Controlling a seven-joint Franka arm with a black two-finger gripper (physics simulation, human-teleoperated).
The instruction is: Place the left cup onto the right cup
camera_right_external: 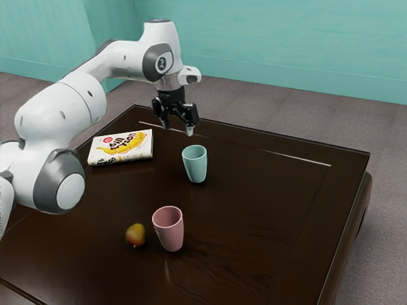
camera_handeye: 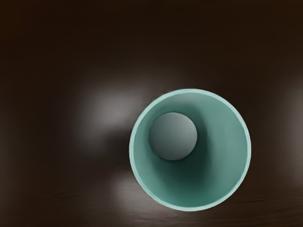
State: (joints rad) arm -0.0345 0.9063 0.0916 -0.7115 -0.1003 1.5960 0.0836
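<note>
Dark surface [camera_right_external: 267, 210] carries everything. White arm [camera_right_external: 63, 108] comes in from the exterior view's left & reaches twd the back-centre. Yellow box [camera_right_external: 121, 147] lies flat at 9 o'clock of the teal cup [camera_right_external: 194, 163], apart from it. Claw [camera_right_external: 179, 127] hangs in the air at 11 o'clock of the teal cup, above its rim, no contact; fingers spread, nothing betw. them. Teal cup stands upright, mouth up; the wrist view looks straight down into the teal cup [camera_handeye: 218, 156], w/ bare surface [camera_handeye: 57, 56] around it. Pink cup [camera_right_external: 168, 228] is upright at 7 o'clock of the teal one, well apart. Pear [camera_right_external: 135, 235] sits just beside the pink cup at its 9 o'clock, w/ a small gap.
</note>
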